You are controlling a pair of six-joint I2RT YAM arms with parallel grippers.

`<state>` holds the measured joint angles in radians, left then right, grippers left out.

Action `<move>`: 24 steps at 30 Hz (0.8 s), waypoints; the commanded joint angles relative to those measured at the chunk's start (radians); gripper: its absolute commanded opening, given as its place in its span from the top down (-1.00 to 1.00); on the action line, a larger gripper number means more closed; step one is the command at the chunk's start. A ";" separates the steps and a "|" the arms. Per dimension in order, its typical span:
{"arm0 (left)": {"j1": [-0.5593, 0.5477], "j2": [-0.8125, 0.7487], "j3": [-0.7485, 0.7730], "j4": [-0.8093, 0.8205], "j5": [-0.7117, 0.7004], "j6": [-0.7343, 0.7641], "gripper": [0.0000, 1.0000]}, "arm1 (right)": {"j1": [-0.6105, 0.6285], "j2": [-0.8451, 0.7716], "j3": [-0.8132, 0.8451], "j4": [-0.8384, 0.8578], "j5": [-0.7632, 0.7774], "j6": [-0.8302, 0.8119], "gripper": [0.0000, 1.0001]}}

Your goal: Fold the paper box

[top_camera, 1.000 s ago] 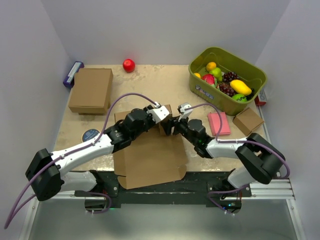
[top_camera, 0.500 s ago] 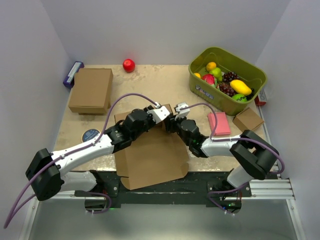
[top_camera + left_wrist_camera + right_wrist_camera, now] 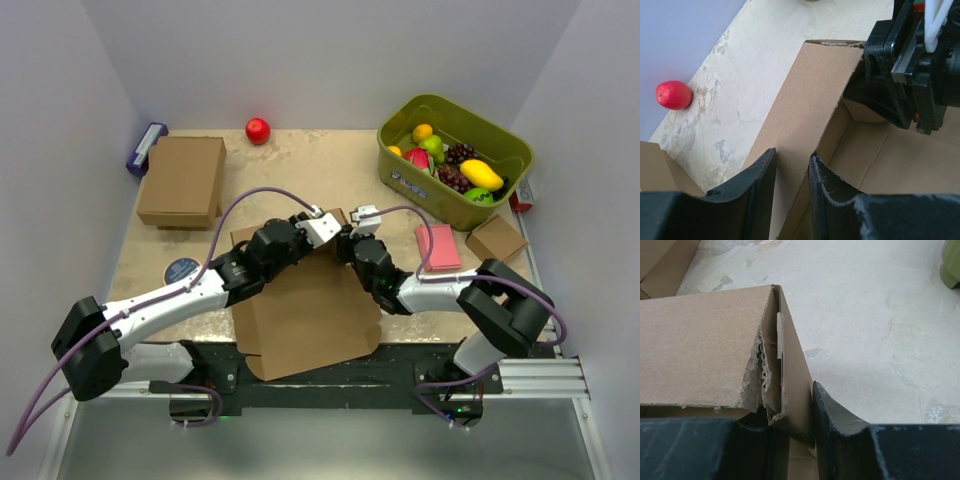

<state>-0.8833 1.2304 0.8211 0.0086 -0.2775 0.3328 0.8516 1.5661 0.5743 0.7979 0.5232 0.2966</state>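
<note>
Two grips: my left end effector (image 3: 791,159) and right end effector (image 3: 787,410) pinched the far wall of the paper box (image 3: 310,310) to hold it upright.

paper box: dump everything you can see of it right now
The paper box is plain brown corrugated cardboard, half formed. Its big flat panel lies on the table between the arms, with its near edge overhanging the front. The far side wall stands upright. The left jaws pinch that wall; the right jaws grip its end corner, which is frayed with the fluting exposed.
</note>
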 commanded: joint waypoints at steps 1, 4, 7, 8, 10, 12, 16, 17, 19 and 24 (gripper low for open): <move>-0.013 0.024 -0.002 -0.079 0.051 -0.049 0.32 | 0.004 0.028 0.048 -0.045 0.162 0.016 0.52; -0.013 0.024 -0.002 -0.076 0.047 -0.051 0.34 | 0.013 0.046 0.070 -0.080 0.213 0.024 0.56; -0.014 0.029 -0.004 -0.073 0.041 -0.057 0.36 | 0.018 0.055 0.076 -0.111 0.248 0.041 0.60; -0.014 0.032 -0.004 -0.071 0.040 -0.058 0.37 | 0.018 0.058 0.078 -0.117 0.270 0.052 0.63; -0.014 0.040 -0.002 -0.070 0.037 -0.060 0.39 | 0.021 0.066 0.082 -0.135 0.285 0.061 0.67; -0.019 0.044 -0.002 -0.070 0.032 -0.060 0.40 | 0.023 0.075 0.091 -0.155 0.310 0.070 0.71; -0.028 0.058 -0.003 -0.068 0.008 -0.055 0.42 | 0.033 0.092 0.114 -0.196 0.366 0.082 0.82; -0.029 0.061 -0.002 -0.067 0.003 -0.054 0.43 | 0.035 0.092 0.116 -0.204 0.379 0.090 0.84; -0.031 0.070 -0.003 -0.064 -0.017 -0.054 0.47 | 0.033 0.091 0.116 -0.218 0.403 0.095 0.88; -0.031 0.083 -0.007 -0.045 -0.101 -0.064 0.65 | 0.037 0.089 0.113 -0.259 0.455 0.142 0.98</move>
<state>-0.9047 1.2800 0.8280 0.0669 -0.3317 0.3328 0.9100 1.6318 0.6876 0.6598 0.7971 0.3710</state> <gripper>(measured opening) 0.326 0.185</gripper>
